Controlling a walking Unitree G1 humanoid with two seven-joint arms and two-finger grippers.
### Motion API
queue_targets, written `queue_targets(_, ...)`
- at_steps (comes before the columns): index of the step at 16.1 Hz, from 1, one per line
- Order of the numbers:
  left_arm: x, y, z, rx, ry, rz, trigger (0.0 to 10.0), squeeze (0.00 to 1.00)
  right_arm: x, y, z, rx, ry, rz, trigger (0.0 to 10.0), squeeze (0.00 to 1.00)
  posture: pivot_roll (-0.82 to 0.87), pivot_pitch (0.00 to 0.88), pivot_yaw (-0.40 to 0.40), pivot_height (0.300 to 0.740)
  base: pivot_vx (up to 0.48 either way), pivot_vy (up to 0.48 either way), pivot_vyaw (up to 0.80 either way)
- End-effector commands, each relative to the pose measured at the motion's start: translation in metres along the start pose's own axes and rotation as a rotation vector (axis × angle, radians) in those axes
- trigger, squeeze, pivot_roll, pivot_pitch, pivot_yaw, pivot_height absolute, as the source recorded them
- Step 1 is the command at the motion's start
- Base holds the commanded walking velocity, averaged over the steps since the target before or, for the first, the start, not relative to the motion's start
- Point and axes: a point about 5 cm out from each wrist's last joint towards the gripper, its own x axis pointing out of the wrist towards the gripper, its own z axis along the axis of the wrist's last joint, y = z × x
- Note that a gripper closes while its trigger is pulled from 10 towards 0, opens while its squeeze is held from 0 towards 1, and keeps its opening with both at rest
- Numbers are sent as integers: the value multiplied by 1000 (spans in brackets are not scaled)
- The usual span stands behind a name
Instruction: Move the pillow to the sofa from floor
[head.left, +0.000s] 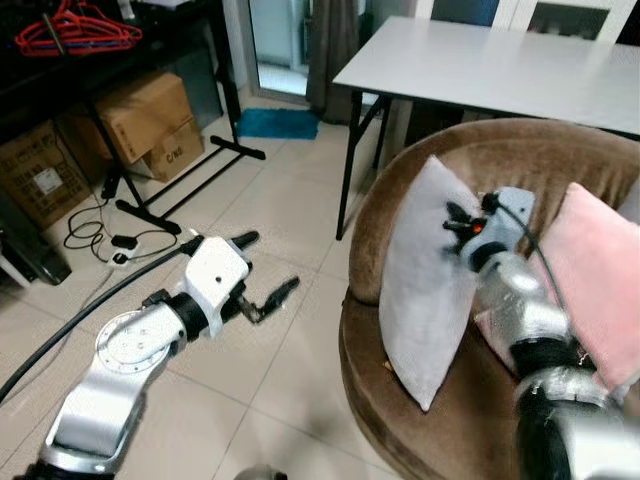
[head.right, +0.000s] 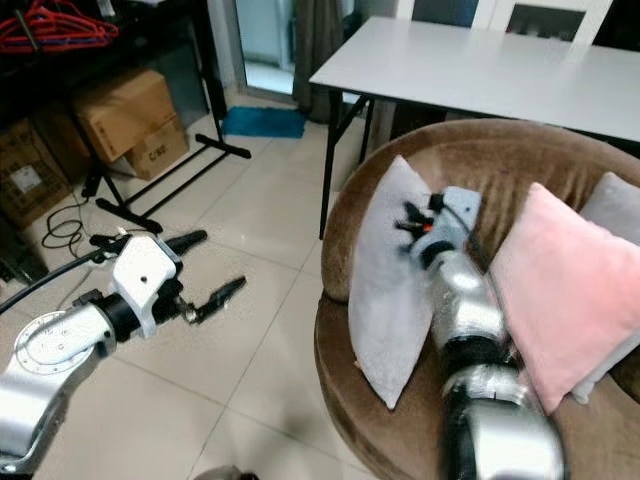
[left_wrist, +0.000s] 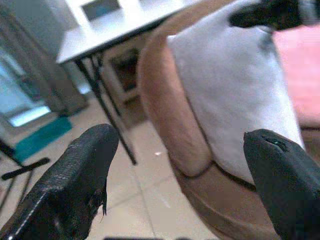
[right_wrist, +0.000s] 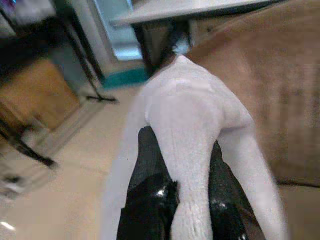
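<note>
left eye view: grey pillow (head.left: 425, 280) stands on the brown sofa (head.left: 500, 160) at centre right, right tool (head.left: 462, 222) pinching it, placing step, release likely next; left wrist view: left tool (left_wrist: 175, 180) spread, empty; right wrist view: fabric clamped between fingers (right_wrist: 145, 200).

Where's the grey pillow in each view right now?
Left eye: grey pillow right of centre, upright on the brown sofa, right gripper at its edge.
Right eye: centre, beside the pink pillow.
Left wrist: upper right, beyond the open left gripper.
Right wrist: centre, pinched between the fingers.
Shared landmark: white table behind the sofa.
</note>
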Motion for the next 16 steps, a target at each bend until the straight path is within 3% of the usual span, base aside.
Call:
queue_targets(1,-1,-2,-1,-8,11,-35,10000,0,0,-6,-7,-39,47,-36,10000,0,1,0,44,740,0,0,0)
queue_targets(2,-1,-1,-1,-5,13,-39,10000,0,-1,-22,-12,-81,96,-120,10000,1000,10,4,33,740,0,0,0)
queue_targets(3,0,0,-1,-5,12,-39,10000,0,-5,-38,-12,-119,126,-211,10000,1000,10,7,28,740,0,0,0)
queue_targets(5,0,-1,-2,-8,15,-45,10000,0,-10,-59,-7,-108,127,-326,10000,1000,6,6,28,740,0,0,0)
queue_targets(7,2,-2,-3,-13,14,-52,10000,0,-12,-71,0,-71,94,-354,10000,1000,-4,0,31,740,0,0,0)
queue_targets(10,4,-6,-6,-55,-2,-39,10000,0,-15,-78,15,-46,12,-202,10000,1000,-27,0,41,740,0,0,0)
queue_targets(11,5,-7,-8,-84,-9,-19,10000,0,-20,-84,14,-84,4,-178,10000,1000,-42,0,46,740,0,0,0)
queue_targets(13,6,-8,-12,-115,-16,33,10000,0,-34,-99,12,-137,-34,-131,10000,1000,-67,0,57,740,0,0,0)
queue_targets(16,11,-2,-17,-97,-6,167,10000,0,-58,-112,14,-174,-174,-136,10000,1000,-100,0,77,740,0,0,0)
